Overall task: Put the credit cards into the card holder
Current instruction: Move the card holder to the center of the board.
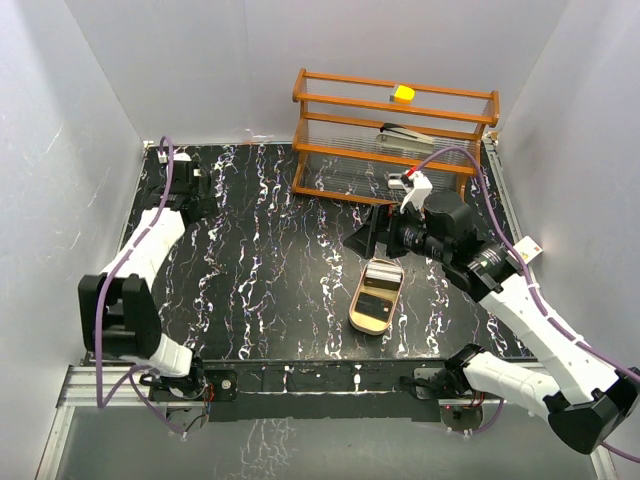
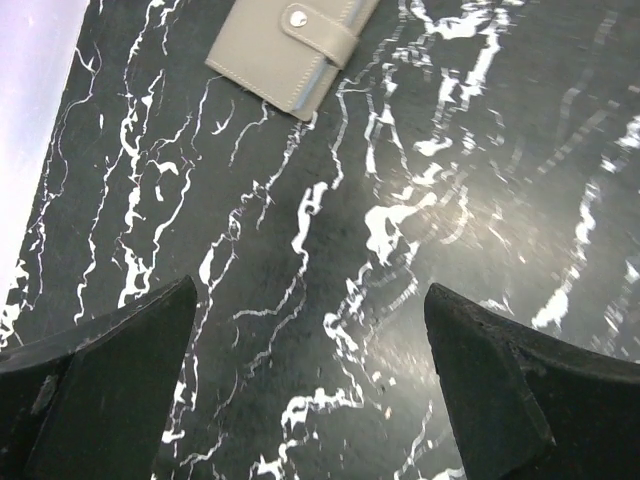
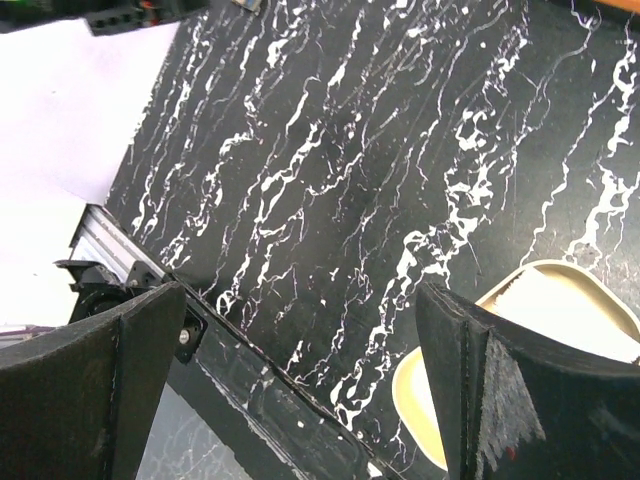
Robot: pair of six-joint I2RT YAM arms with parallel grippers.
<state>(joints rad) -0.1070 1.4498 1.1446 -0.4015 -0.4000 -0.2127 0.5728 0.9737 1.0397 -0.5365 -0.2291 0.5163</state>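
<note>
Credit cards: lay in the tan oval tray; none was in the holder as far as I could see.
Card holder: lay snapped shut on the table, ahead of my left jaws and well apart from the tray.
Left jaws: spread wide, empty.
Right jaws: spread wide, empty, hovering near the tray.
Progress: I judged nothing done; opening the holder and slotting every card remained.
</note>
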